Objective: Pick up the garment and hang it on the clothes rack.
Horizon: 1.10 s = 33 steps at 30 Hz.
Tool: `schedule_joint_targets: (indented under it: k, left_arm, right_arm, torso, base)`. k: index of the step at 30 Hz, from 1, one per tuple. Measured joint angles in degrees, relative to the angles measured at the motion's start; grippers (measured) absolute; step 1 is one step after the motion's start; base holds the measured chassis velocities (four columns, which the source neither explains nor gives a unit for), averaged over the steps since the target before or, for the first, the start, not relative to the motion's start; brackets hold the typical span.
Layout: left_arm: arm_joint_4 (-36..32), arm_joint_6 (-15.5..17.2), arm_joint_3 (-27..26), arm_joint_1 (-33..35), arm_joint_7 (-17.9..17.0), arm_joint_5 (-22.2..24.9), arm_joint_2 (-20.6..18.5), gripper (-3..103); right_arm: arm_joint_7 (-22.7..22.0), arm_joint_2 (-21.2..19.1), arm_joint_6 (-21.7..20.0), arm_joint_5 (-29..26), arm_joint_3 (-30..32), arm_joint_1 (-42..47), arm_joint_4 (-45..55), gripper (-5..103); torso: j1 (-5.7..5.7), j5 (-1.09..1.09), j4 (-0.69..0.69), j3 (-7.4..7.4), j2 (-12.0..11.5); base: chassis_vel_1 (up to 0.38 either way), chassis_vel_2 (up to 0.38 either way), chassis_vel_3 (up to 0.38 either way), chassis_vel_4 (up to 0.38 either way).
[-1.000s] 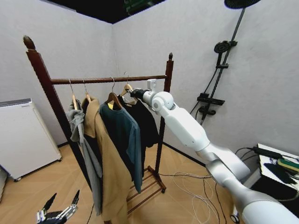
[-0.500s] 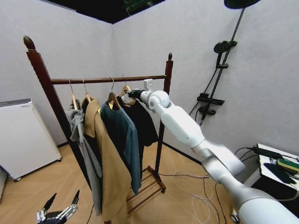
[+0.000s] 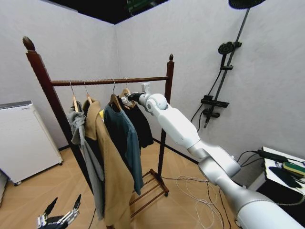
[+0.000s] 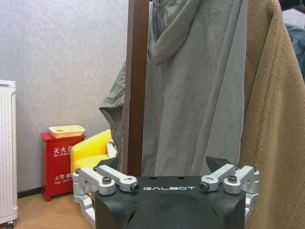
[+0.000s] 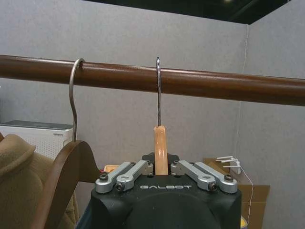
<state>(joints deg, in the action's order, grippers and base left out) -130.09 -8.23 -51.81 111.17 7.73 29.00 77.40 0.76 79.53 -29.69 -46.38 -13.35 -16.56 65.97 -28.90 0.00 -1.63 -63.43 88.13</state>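
A: Garment (image 3: 139, 123), black, centre of the head frame, hanging at the right end of the row on the clothes rack (image 3: 162, 138). Rack fills the left half of the frame, dark red-brown, bar running across the upper middle.

B: Other clothes?

A: Tan coat (image 3: 108, 167), teal-blue shirt (image 3: 125, 138), grey hoodie (image 3: 86, 148), all to the left of the garment, packed close. White appliance (image 3: 21, 140) at the left edge.

B: Arms?

A: Right arm runs from lower right up to the centre. Right gripper (image 5: 161, 168) is pinching the neck of the pale wooden hanger (image 5: 161, 150); fingers (image 5: 125, 175) pressed in on both sides. Left gripper (image 3: 59, 217) is parked low at bottom left of the head frame, fingers spread, holding nothing.

B: Hook on the bar?

A: In the right wrist frame the metal hook (image 5: 158, 90) crosses the bar and its tip rises just above it. Looks over the bar, but whether it's seated and bearing weight, can't tell. Neighbour hook (image 5: 73, 100) is clearly over.

B: Risks?

A: Letting go before the hook bears on the bar drops hanger and garment to the floor. Pulling back at an angle could drag the hook off. Also tight against the teal shirt's hanger (image 3: 116, 99), so a sideways nudge could snag it.
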Motion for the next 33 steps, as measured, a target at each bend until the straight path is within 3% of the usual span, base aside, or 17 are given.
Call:
schedule_joint_targets:
  k: [4, 7, 9, 10, 12, 13, 14, 17, 19, 20, 22, 25, 28, 29, 30, 31, 33]
  left_arm:
    - [0.0, 0.0, 0.0, 0.0, 0.0, 0.0, 0.0, 100]
    - [0.0, 0.0, 0.0, 0.0, 0.0, 0.0, 0.0, 100]
    - [0.0, 0.0, 0.0, 0.0, 0.0, 0.0, 0.0, 100]
    - [0.0, 0.0, 0.0, 0.0, 0.0, 0.0, 0.0, 100]
    - [0.0, 0.0, 0.0, 0.0, 0.0, 0.0, 0.0, 100]
    - [0.0, 0.0, 0.0, 0.0, 0.0, 0.0, 0.0, 100]
    - [0.0, 0.0, 0.0, 0.0, 0.0, 0.0, 0.0, 100]
    - [0.0, 0.0, 0.0, 0.0, 0.0, 0.0, 0.0, 100]
    - [0.0, 0.0, 0.0, 0.0, 0.0, 0.0, 0.0, 100]
    - [0.0, 0.0, 0.0, 0.0, 0.0, 0.0, 0.0, 100]
    - [0.0, 0.0, 0.0, 0.0, 0.0, 0.0, 0.0, 100]
    - [0.0, 0.0, 0.0, 0.0, 0.0, 0.0, 0.0, 100]
    - [0.0, 0.0, 0.0, 0.0, 0.0, 0.0, 0.0, 100]
    - [0.0, 0.0, 0.0, 0.0, 0.0, 0.0, 0.0, 100]
    - [0.0, 0.0, 0.0, 0.0, 0.0, 0.0, 0.0, 100]
    - [0.0, 0.0, 0.0, 0.0, 0.0, 0.0, 0.0, 100]
    - [0.0, 0.0, 0.0, 0.0, 0.0, 0.0, 0.0, 100]
  right_arm:
    - [-0.6, -1.0, -0.1, 0.3, 0.0, 1.0, 2.1, 15]
    - [-2.8, -2.2, 0.0, -0.7, 0.2, 1.9, 6.0, 31]
    - [-3.2, -2.5, 0.0, -1.0, 0.3, 2.1, 7.0, 31]
    - [-4.0, -3.4, 0.0, -1.2, 0.5, 2.7, 9.6, 41]
    - [-4.4, -4.1, 0.0, -1.3, 0.8, 3.2, 11.6, 41]
    - [-5.6, -5.5, 0.0, -2.1, 1.3, 4.2, 14.9, 52]
    - [-5.6, -5.5, 0.0, -2.1, 1.3, 4.2, 14.9, 52]
    - [-8.8, -8.5, -0.7, -5.1, 2.2, 6.6, 20.9, 63]
    - [-11.5, -14.1, -0.9, -6.2, 3.4, 11.2, 28.5, 74]
    - [-11.5, -14.1, -0.9, -6.2, 3.4, 11.2, 28.5, 74]
    - [-13.6, -19.4, -1.6, -6.4, 6.1, 17.5, 35.7, 85]
    - [-15.5, -23.9, -2.6, -5.6, 10.8, 24.9, 42.3, 95]
    - [-15.6, -25.7, -2.8, -3.8, 13.3, 28.8, 44.9, 98]
    - [-15.5, -27.3, -2.6, -1.5, 15.9, 33.5, 47.4, 100]
    - [-16.5, -29.4, -1.9, 2.3, 23.7, 46.4, 54.3, 100]
    - [-16.5, -29.3, -1.6, 5.0, 28.4, 52.5, 57.4, 100]
    - [-16.1, -28.6, -1.1, 8.2, 32.3, 58.2, 59.8, 100]
  torso:
    - [0.0, 0.01, 0.0, 0.0, 0.0]
    - [0.0, 0.01, 0.0, 0.0, 0.0]
    - [0.0, 0.0, 0.01, 0.0, 0.0]
    - [0.0, 0.0, 0.0, 0.0, 0.0]
    - [0.0, 0.0, 0.01, 0.0, 0.0]
    - [0.0, 0.0, 0.0, 0.0, 0.0]
    - [0.0, 0.0, 0.0, 0.0, 0.0]
    - [0.0, 0.01, 0.01, 0.0, 0.0]
    - [0.0, 0.01, 0.02, 0.0, 0.0]
    - [0.0, 0.01, 0.02, 0.0, 0.0]
    - [0.0, 0.03, -0.02, 0.0, 0.0]
    - [0.0, 0.03, -0.02, 0.01, 0.0]
    - [0.0, 0.03, -0.02, 0.01, 0.0]
    - [0.0, 0.02, -0.01, 0.01, 0.0]
    - [0.0, 0.04, -0.01, 0.01, 0.0]
    - [0.0, 0.0, -0.01, 0.01, 0.0]
    - [0.01, 0.0, -0.01, 0.02, 0.0]
  base:
    - [0.0, 0.0, 0.0, 0.0]
    - [0.0, 0.0, 0.0, 0.0]
    - [0.0, 0.0, 0.0, 0.0]
    - [0.0, 0.0, 0.0, 0.0]
    - [0.0, 0.0, 0.0, 0.0]
    - [0.0, 0.0, 0.0, 0.0]
    - [0.0, 0.0, 0.0, 0.0]
    - [0.0, 0.0, 0.0, 0.0]
    - [0.0, 0.0, 0.0, 0.0]
    - [0.0, 0.0, 0.0, 0.0]
    - [0.0, 0.0, 0.0, 0.0]
    - [0.0, 0.0, 0.0, 0.0]
    - [0.0, 0.0, 0.0, 0.0]
    - [0.0, 0.0, 0.0, 0.0]
    - [0.0, 0.0, 0.0, 0.0]
    - [0.0, 0.0, 0.0, 0.0]
    - [0.0, 0.0, 0.0, 0.0]
